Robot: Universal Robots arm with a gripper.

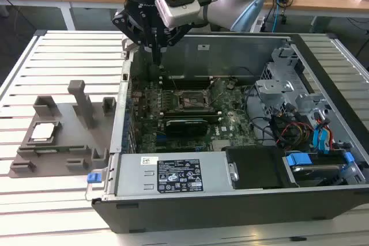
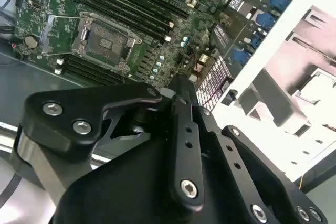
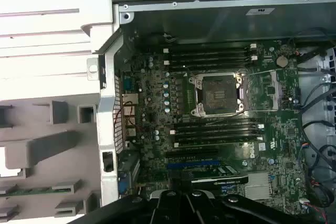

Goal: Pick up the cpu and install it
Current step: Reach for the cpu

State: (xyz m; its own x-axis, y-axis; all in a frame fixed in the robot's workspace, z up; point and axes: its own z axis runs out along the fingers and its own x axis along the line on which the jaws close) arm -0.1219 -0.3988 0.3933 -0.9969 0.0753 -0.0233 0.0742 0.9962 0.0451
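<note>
The cpu (image 1: 45,132), a small silvery-white square, lies flat in a recess of the grey plastic tray (image 1: 57,154) at the exterior view's left, outside the computer case. My gripper (image 1: 157,56) hangs above the case's back left corner, well apart from the cpu, its fingers drawn together to a point with nothing between them. The silvery socket frame (image 1: 193,101) sits open on the green motherboard, and shows in both wrist views (image 2: 105,40) (image 3: 218,94). In the second wrist view the gripper (image 2: 181,83) points down near the case wall.
The open computer case (image 1: 230,200) fills the middle of the slatted table, with a power supply box (image 1: 173,176) along its front and drive cages and cables (image 1: 300,113) on the exterior view's right. Upright blocks (image 1: 81,99) rise from the tray. Desks stand behind.
</note>
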